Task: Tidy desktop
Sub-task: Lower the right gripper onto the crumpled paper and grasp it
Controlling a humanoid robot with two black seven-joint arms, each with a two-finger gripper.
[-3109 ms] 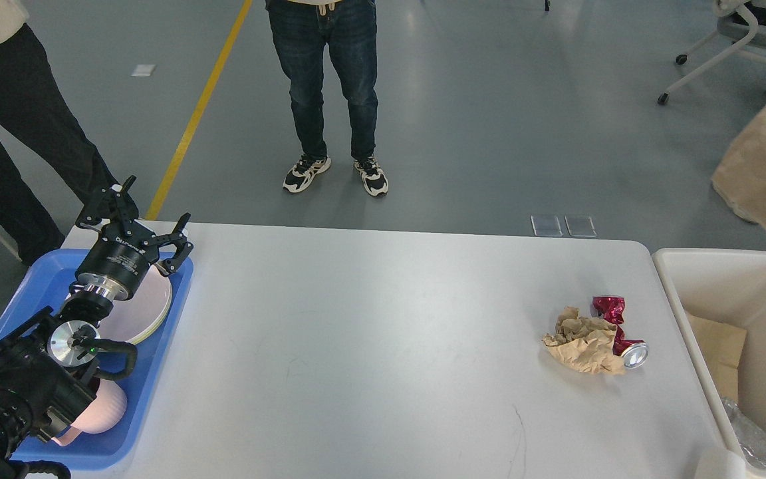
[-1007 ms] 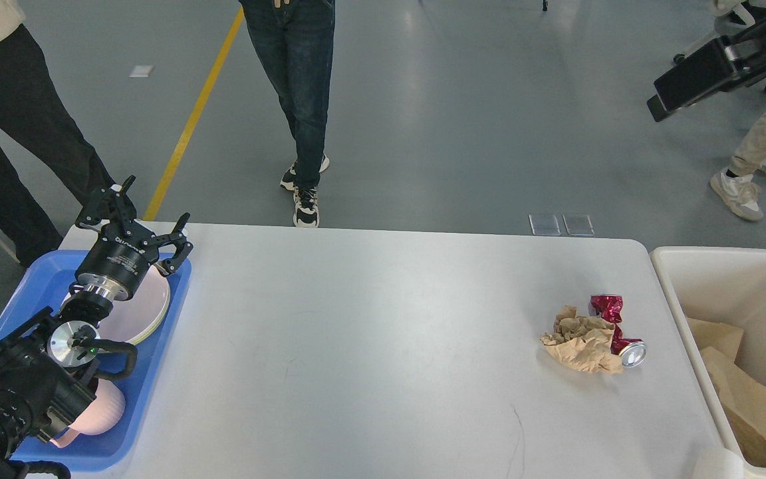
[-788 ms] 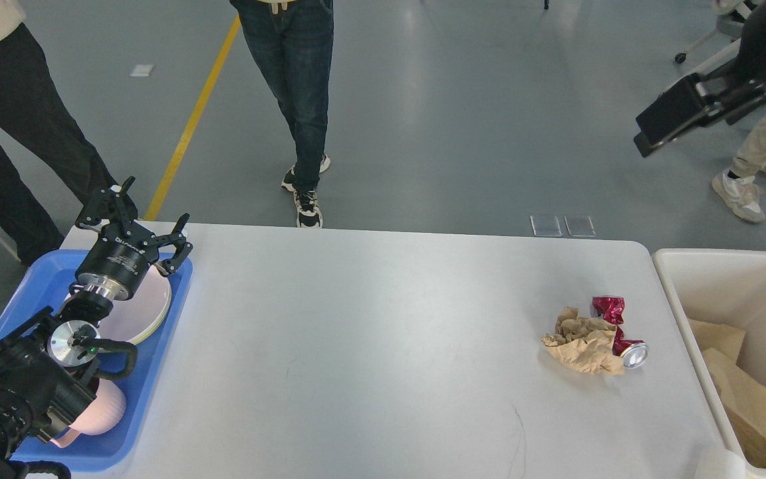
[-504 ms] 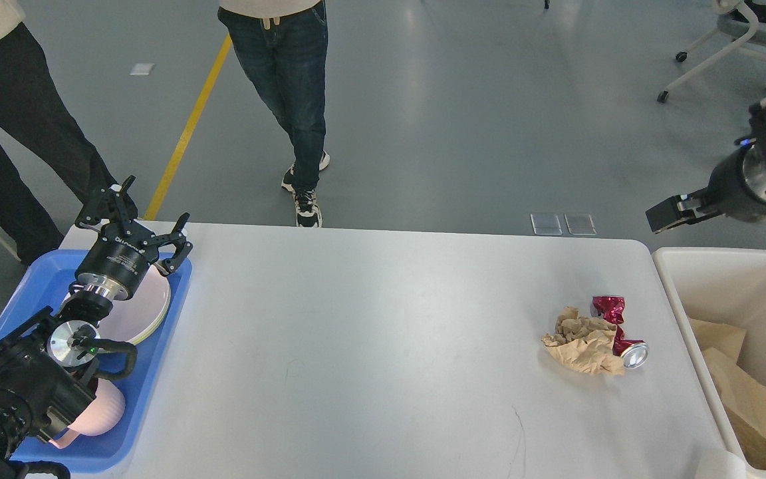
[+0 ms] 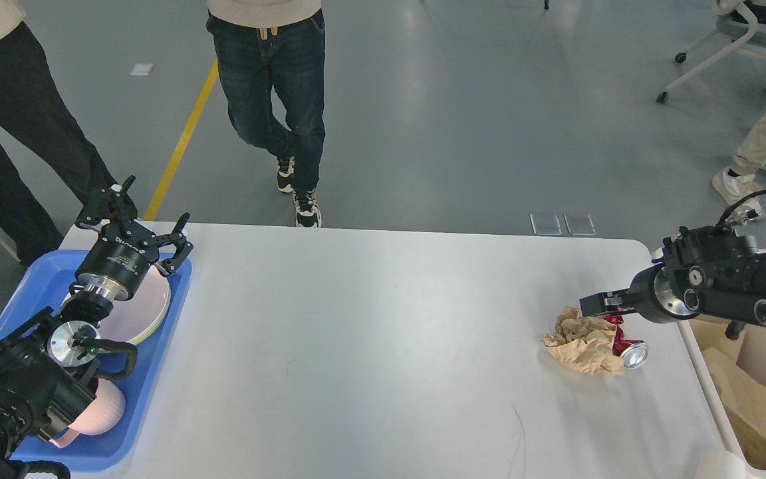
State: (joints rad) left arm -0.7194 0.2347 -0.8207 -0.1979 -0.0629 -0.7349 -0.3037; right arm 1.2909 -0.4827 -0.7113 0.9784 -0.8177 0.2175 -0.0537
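Note:
The white desktop (image 5: 370, 332) fills the middle of the head view. A crumpled brown paper wad (image 5: 582, 342) and a crushed red can (image 5: 628, 350) lie together near its right end. My right gripper (image 5: 597, 307) points left and hovers just above the can and the wad's far edge. Its fingers look like one dark piece, so I cannot tell their state. My left gripper (image 5: 140, 219) is open and empty, held above the pale plate (image 5: 150, 309) in the blue tray (image 5: 157, 379) at the left edge.
A pink cup (image 5: 105, 409) lies in the tray under my left arm. A cream bin (image 5: 703, 382) with brown paper (image 5: 755, 406) inside stands off the right end. People stand behind the table, one at the middle (image 5: 270, 100) and one at the left (image 5: 10, 133).
My right arm has swung in from the upper right and come down over the can and paper wad. The person in jeans has stepped left. My left arm has not moved.

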